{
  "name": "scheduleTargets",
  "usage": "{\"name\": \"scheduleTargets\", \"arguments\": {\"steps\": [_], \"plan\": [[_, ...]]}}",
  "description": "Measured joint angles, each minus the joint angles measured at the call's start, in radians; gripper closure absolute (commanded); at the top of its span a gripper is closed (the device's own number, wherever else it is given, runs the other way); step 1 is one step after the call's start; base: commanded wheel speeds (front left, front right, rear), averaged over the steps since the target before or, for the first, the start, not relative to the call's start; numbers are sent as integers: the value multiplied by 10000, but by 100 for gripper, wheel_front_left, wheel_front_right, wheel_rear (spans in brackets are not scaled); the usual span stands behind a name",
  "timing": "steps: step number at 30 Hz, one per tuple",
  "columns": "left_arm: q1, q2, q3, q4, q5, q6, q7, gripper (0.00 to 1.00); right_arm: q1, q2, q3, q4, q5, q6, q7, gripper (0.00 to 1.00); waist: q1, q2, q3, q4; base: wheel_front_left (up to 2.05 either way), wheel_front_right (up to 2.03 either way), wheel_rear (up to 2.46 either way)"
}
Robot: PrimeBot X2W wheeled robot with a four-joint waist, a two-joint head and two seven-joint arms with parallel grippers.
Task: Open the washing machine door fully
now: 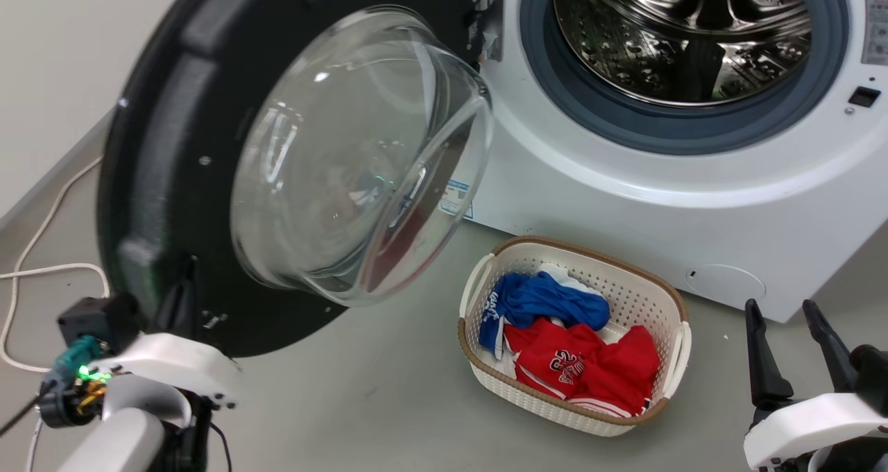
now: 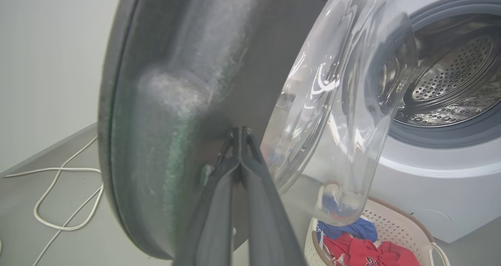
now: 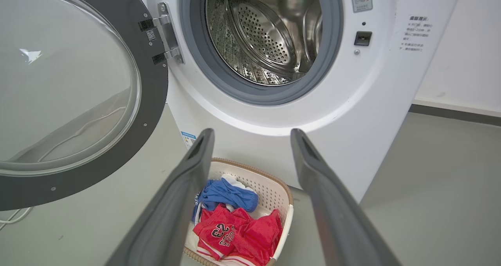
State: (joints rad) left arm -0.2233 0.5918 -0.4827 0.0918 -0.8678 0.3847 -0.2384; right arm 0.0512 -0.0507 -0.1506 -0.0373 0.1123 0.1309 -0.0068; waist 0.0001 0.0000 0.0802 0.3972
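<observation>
1. Head view: the left gripper [image 1: 184, 288] sits at the lower left. Its dark fingers lie close together against the lower part of the washing machine door [image 1: 159, 153], where dark on dark blurs the tips. The right gripper [image 1: 782, 314], at the lower right, has its fingers spread and empty above the grey floor [image 1: 388, 402].
2. Head view: the door is a large dull black disc with a clear, bulging glass bowl [image 1: 361, 159] at its centre. It is swung out to the left of the washing machine [image 1: 624, 201]. The machine is a white box with a smooth grey rubber ring [image 1: 666, 128] round a perforated steel drum [image 1: 680, 35].
3. Head view: a white perforated basket [image 1: 676, 305] with a brown woven rim stands on the floor just before the machine's front. It holds crumpled blue cloth [image 1: 548, 298] and red cloth [image 1: 583, 361]. A white cable [image 1: 41, 271] loops on the floor near the left edge.
4. Left wrist view: the two fingers press flat against each other with nothing between them. Their tips meet in a point that touches the door's dull, dusty inner face, just beside the rim of the bowl.
5. Right wrist view: the fingers stand wide apart and touch nothing, with the basket and the white front showing between them. The door hangs from a metal hinge [image 3: 168, 35] at the left of the uncovered drum opening.
</observation>
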Motion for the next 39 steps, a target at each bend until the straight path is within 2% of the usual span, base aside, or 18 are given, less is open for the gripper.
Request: {"name": "scheduleTargets", "arguments": {"steps": [14, 22, 28, 33, 38, 39], "plan": [[-1198, 205, 1561, 2663, -90, -1476, -215, 100, -117, 0, -117, -316, -167, -2, 259, 0, 0, 0, 417, -460, 0, 0, 0], [-1512, -151, 2151, 3620, 391, -2002, -217, 100, -137, 0, -123, -217, -136, -2, 259, 0, 0, 0, 266, -558, 0, 0, 0], [-1141, -556, 2592, 3409, 1064, -2042, -217, 100, 27, -2, -201, 29, 128, -2, 102, 0, -1, 0, -139, -468, 0, 0, 0], [-391, -826, 2732, 2359, 1835, -1787, -232, 100, 212, 0, -180, 226, 293, -2, -35, 0, 0, 0, -593, -384, 0, 0, 0], [651, -966, 2834, 1053, 2405, -1237, -245, 100, 230, 0, 40, 364, 378, 0, -117, 0, -1, 0, -934, -388, 0, 0, 0], [1383, -980, 2648, 261, 2671, -922, -236, 100, 266, -2, 104, 387, 380, 0, -190, 0, -1, 0, -1085, -498, 0, 0, 0]]}}
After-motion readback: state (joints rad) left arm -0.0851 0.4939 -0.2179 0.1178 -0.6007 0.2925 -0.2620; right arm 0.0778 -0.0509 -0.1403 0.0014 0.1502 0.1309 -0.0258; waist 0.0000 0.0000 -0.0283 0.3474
